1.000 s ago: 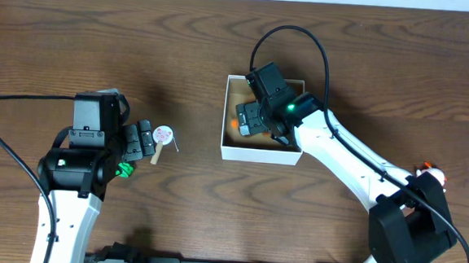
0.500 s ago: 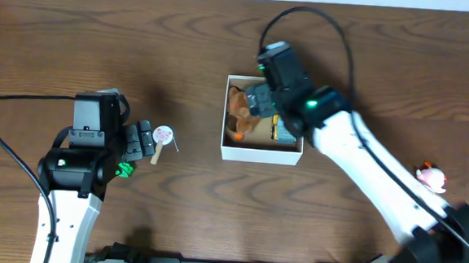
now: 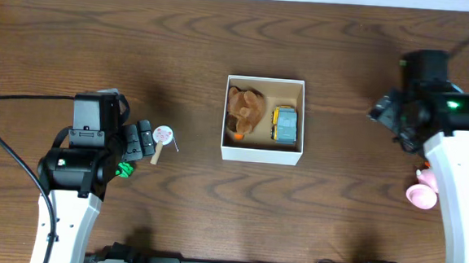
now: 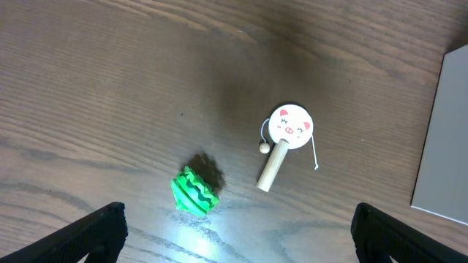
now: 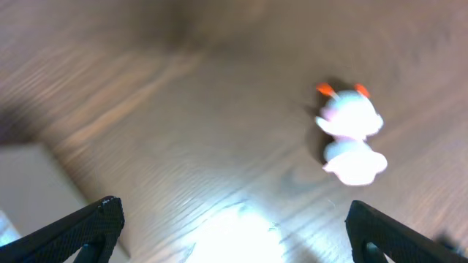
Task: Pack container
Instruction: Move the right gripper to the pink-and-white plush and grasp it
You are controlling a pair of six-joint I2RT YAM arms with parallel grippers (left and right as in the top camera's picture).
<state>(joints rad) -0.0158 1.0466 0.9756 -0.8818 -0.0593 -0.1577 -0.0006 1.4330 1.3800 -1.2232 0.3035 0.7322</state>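
The container is a white-walled box with a tan inside at the table's middle. It holds a brown plush toy and a blue toy car. Its wall shows at the right edge of the left wrist view. My left gripper is open and empty above a green toy and a small pig-faced drum on a stick. My right gripper is open and empty, far right of the container. A pink and white toy lies ahead of it, also in the overhead view.
Dark wood table all round. The green toy and the drum lie left of the container. The right arm partly covers the pink toy in the overhead view.
My right gripper has left the container and swung far to the right, near the pink toy. The brown plush and blue car now lie uncovered in the container. The left arm has not moved.
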